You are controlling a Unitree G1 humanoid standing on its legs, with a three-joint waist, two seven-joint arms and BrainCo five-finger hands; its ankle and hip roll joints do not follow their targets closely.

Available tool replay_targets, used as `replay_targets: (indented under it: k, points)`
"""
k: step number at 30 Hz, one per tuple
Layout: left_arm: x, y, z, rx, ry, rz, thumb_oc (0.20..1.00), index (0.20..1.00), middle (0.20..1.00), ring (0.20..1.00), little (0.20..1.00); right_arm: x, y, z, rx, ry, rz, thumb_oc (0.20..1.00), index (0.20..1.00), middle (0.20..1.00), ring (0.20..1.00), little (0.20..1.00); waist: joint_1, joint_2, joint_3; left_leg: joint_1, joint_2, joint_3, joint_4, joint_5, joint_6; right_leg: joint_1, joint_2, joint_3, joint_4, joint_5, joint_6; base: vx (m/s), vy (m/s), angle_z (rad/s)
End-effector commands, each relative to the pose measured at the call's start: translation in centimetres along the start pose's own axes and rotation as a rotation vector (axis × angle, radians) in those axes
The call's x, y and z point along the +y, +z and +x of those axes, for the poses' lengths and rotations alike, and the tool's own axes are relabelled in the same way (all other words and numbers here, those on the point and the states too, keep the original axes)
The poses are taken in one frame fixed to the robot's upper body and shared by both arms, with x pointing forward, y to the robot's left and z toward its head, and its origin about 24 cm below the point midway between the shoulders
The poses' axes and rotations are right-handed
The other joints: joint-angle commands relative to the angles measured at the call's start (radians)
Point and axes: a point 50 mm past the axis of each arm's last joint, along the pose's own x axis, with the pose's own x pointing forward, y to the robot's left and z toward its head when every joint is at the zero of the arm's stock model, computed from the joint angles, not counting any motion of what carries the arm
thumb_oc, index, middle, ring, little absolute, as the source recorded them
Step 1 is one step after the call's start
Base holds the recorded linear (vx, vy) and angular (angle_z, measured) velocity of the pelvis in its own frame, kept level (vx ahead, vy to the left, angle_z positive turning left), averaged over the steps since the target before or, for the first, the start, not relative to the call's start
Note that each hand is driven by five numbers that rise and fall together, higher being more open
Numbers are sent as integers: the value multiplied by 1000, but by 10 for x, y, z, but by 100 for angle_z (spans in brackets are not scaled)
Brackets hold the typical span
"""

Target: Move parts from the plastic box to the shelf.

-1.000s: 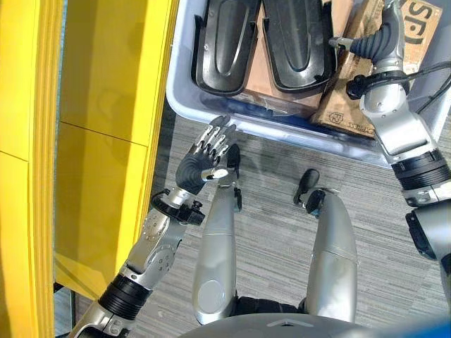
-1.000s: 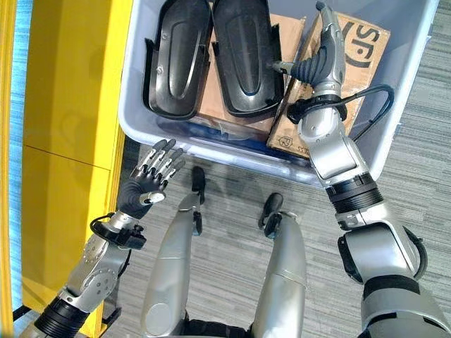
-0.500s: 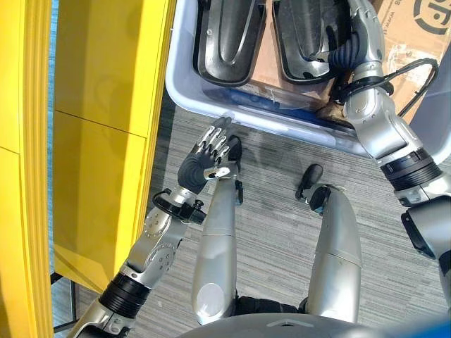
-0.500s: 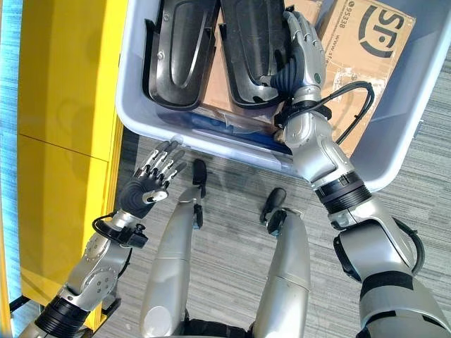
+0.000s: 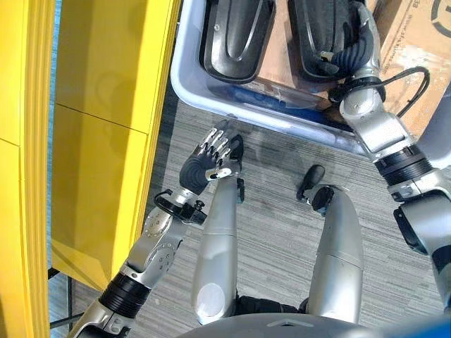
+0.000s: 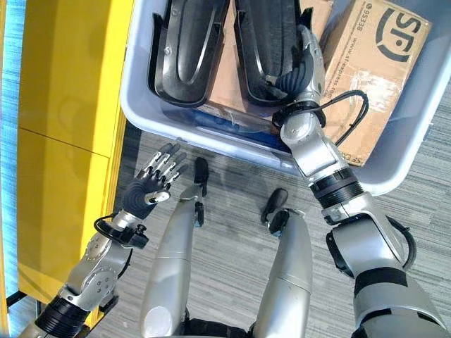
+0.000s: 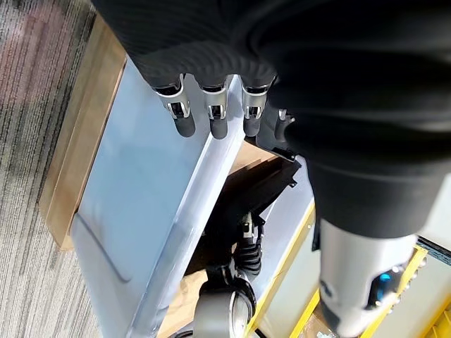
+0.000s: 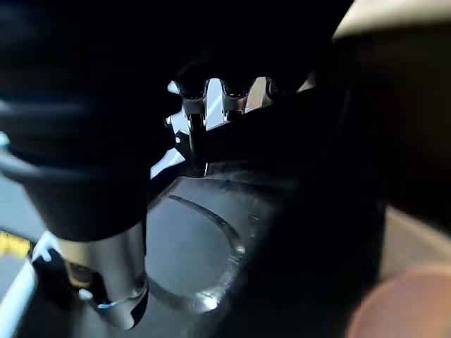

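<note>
Black parts lie in my plastic box beside the yellow shelf; my right hand is open at one part, left hand hangs open

We count two black parts in one plastic box, two cardboard boxes inside, and one yellow shelf alongside.

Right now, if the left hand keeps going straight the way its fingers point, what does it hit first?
Probably the near wall of the plastic box. The left hand hovers open over the floor, fingertips aimed at that wall, nothing between them. Height is unclear, so it might meet the rim instead.
</note>
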Motion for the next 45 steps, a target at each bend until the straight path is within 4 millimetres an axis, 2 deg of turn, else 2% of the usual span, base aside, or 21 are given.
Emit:
replay_targets:
  k: [1, 2, 5, 6, 8, 13, 18, 20, 21, 22, 23, 26, 27, 31, 33, 38, 42, 45]
  points:
    - [-7, 8, 2, -50, -47, 23, 1000, 1000, 1000, 1000, 1000, -15, 18, 9, -70, -96, 141, 1000, 1000, 1000, 1000, 1000, 16, 14, -33, -14, -20, 0, 31, -83, 51, 2, 65, 31, 67, -14, 25, 0, 0, 0]
    - [-7, 6, 3, -50, -36, 22, 1000, 1000, 1000, 1000, 1000, -18, 20, 11, -84, -108, 188, 1000, 1000, 1000, 1000, 1000, 14, 15, -33, -19, -22, -3, 37, -85, 50, -2, 65, 32, 70, -15, 27, 0, 0, 0]
    - [-7, 4, 8, -54, -37, 28, 1000, 1000, 1000, 1000, 1000, -6, 11, 9, -24, -26, 265, 1000, 1000, 1000, 1000, 1000, 14, 19, -33, -34, -24, -4, 44, -89, 51, -16, 64, 34, 76, -18, 26, 0, 0, 0]
    - [-7, 2, 9, -52, -36, 27, 1000, 1000, 1000, 1000, 1000, 4, 6, 7, 40, 36, 317, 1000, 1000, 1000, 1000, 1000, 16, 23, -33, -40, -23, -2, 47, -87, 51, -24, 63, 35, 80, -17, 25, 0, 0, 0]
    - [-7, 3, 11, -52, -40, 28, 1000, 1000, 1000, 1000, 1000, 7, 3, 7, 50, 12, 332, 1000, 1000, 1000, 1000, 1000, 17, 25, -33, -45, -25, -3, 50, -87, 52, -29, 63, 36, 83, -17, 25, 0, 0, 0]
    - [-7, 2, 13, -52, -38, 30, 1000, 1000, 1000, 1000, 1000, -3, 1, 11, 41, -80, 405, 1000, 1000, 1000, 1000, 1000, 17, 28, -33, -50, -27, -3, 51, -86, 52, -28, 63, 34, 81, -15, 28, 0, 0, 0]
    - [-8, 0, 15, -66, -30, 43, 1000, 1000, 1000, 1000, 1000, -6, 0, 7, 2, -161, 399, 1000, 1000, 1000, 1000, 1000, 8, 30, -33, -44, -22, 5, 45, -87, 51, -26, 67, 39, 73, -12, 31, -3, 6, 0]
    - [-9, 1, 17, -75, -26, 32, 1000, 1000, 1000, 1000, 1000, -12, 8, 6, -94, -215, 406, 1000, 1000, 1000, 1000, 1000, 3, 30, -33, -43, -20, 8, 41, -86, 50, -25, 69, 42, 68, -11, 32, -11, 20, 0]
    - [-10, -1, 19, -71, -35, 36, 1000, 1000, 1000, 1000, 1000, -16, 23, 2, -231, -242, 386, 1000, 1000, 1000, 1000, 1000, -3, 31, -33, -41, -19, 12, 39, -84, 49, -24, 72, 45, 64, -9, 34, -19, 37, -2]
    - [-11, -2, 19, -72, -34, 34, 1000, 1000, 1000, 1000, 1000, -17, 27, 1, -267, -251, 377, 1000, 1000, 1000, 1000, 1000, -4, 31, -33, -41, -19, 12, 39, -84, 48, -25, 72, 46, 64, -8, 34, -26, 58, -3]
    - [-12, -4, 20, -79, -30, 23, 1000, 1000, 1000, 1000, 1000, -17, 44, -6, -391, -261, 348, 1000, 1000, 1000, 1000, 1000, -10, 34, -33, -40, -19, 16, 38, -84, 49, -27, 73, 51, 62, -7, 36, -17, 45, -5]
    - [-13, -6, 21, -83, -29, 20, 1000, 1000, 1000, 1000, 1000, -13, 64, -18, -546, -246, 297, 1000, 1000, 1000, 1000, 1000, -17, 36, -33, -40, -19, 19, 38, -83, 49, -29, 75, 57, 59, -5, 37, -20, 54, -5]
    - [-14, -9, 26, -91, -16, 19, 1000, 1000, 1000, 1000, 1000, -3, 84, -31, -672, -216, 263, 1000, 1000, 1000, 1000, 1000, -22, 39, -33, -46, -18, 25, 44, -82, 52, -36, 78, 64, 61, -2, 43, -17, 74, -9]
    - [-12, -12, 39, -89, 7, 21, 1000, 1000, 1000, 1000, 1000, 4, 105, -44, -761, -189, 288, 1000, 1000, 1000, 1000, 1000, -36, 26, -33, -43, -15, 31, 44, -74, 49, -34, 86, 68, 54, 5, 45, -11, 23, -5]
    - [-10, -17, 53, -93, 30, 40, 1000, 1000, 1000, 1000, 1000, 12, 118, -57, -812, -176, 333, 1000, 1000, 1000, 1000, 1000, -57, 10, -33, -36, -3, 39, 36, -63, 41, -30, 95, 75, 42, 16, 49, -28, 31, -5]
    - [-12, -18, 66, -111, 52, 38, 1000, 1000, 1000, 1000, 1000, 23, 117, -60, -757, -143, 341, 1000, 1000, 1000, 1000, 1000, -77, -1, -33, -32, 7, 48, 30, -59, 35, -31, 102, 83, 27, 26, 52, -16, 29, -9]
    - [-11, -17, 77, -120, 83, 35, 1000, 1000, 1000, 1000, 1000, 33, 106, -55, -648, -95, 319, 1000, 1000, 1000, 1000, 1000, -92, -9, -33, -30, 11, 51, 26, -57, 30, -30, 108, 89, 22, 27, 54, -8, 15, -9]
    - [-14, -14, 92, -118, 90, 51, 1000, 1000, 1000, 1000, 1000, 37, 95, -48, -573, -191, 322, 1000, 1000, 1000, 1000, 1000, -100, -15, -33, -30, 19, 58, 20, -54, 26, -26, 111, 90, 12, 30, 54, -7, -2, -2]
